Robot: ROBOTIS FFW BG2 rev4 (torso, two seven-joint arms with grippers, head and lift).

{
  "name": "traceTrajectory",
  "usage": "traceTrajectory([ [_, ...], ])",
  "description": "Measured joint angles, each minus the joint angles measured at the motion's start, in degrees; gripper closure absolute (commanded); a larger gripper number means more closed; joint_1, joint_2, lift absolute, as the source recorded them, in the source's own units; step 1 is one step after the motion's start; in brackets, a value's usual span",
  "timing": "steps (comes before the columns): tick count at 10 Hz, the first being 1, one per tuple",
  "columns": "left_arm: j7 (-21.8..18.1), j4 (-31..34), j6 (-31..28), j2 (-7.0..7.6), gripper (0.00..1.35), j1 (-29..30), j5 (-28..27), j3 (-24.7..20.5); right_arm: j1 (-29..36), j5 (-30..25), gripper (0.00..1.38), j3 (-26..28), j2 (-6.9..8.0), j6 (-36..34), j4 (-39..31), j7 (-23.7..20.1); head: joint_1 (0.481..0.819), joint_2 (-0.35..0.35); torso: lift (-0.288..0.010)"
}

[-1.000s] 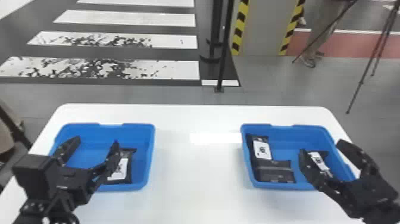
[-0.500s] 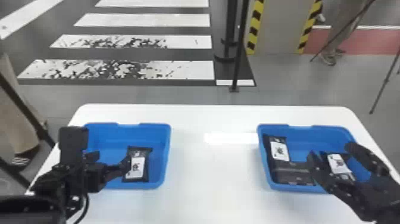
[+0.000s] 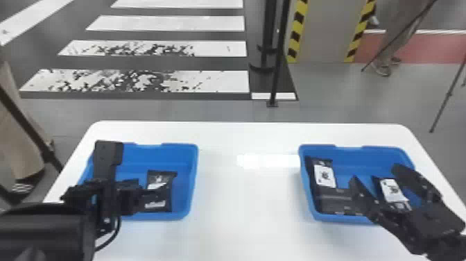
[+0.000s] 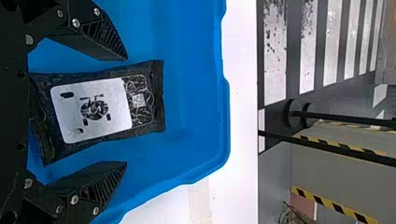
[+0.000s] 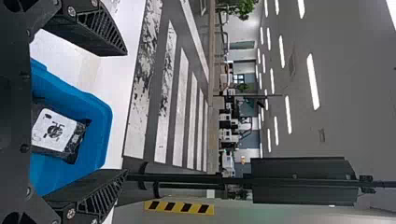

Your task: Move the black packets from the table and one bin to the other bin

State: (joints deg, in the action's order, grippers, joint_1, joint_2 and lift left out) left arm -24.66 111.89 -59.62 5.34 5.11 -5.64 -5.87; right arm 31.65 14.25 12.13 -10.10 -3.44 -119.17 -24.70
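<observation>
The left hand (image 3: 126,195) hides the near left corner of the left bin (image 3: 194,194) and an edge of its black packet (image 3: 163,189), while the right hand (image 3: 374,172) covers the near right corner of the right bin (image 3: 353,149) and an end of the crosswise packet (image 3: 334,201), too blurred to read. On the white table (image 3: 242,198) sit 2 blue bins with 4 packets, 1 left and 3 right. Each hand's 2 fingers stand apart, the left's around its packet without touching.
</observation>
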Motion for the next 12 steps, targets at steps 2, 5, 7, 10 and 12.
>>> traceTrajectory([
  [2, -1.2, -3.4, -2.3, 0.17, 0.25, -2.4, 0.1, 0.9, -0.1, 0.1, 0.13, 0.0, 0.0, -0.1, 0.1, -0.1, 0.695, -0.015, -0.11],
  [5, -2.2, -7.6, -6.2, 0.54, 0.34, -5.0, -0.1, 1.8, -0.3, 0.2, 0.13, -0.1, -0.01, -0.1, 0.4, -0.1, 0.695, -0.023, -0.11],
  [7, -1.6, -9.2, -4.9, 0.41, 1.11, -5.6, -2.4, 2.7, -0.4, 0.6, 0.13, -0.1, -0.02, -0.1, 0.7, -0.5, 0.695, -0.015, -0.11],
  [10, 0.0, -8.4, 0.6, -0.14, 1.22, -4.6, -1.9, 3.5, -0.4, 1.3, 0.13, -0.1, -0.17, -0.1, 1.2, -1.0, 0.695, -0.029, -0.11],
  [12, 1.8, -4.0, 2.7, -0.53, 1.22, -2.2, -2.5, 2.8, -0.2, 1.5, 0.13, 0.0, -0.19, -0.1, 1.2, -1.0, 0.695, -0.021, -0.11],
])
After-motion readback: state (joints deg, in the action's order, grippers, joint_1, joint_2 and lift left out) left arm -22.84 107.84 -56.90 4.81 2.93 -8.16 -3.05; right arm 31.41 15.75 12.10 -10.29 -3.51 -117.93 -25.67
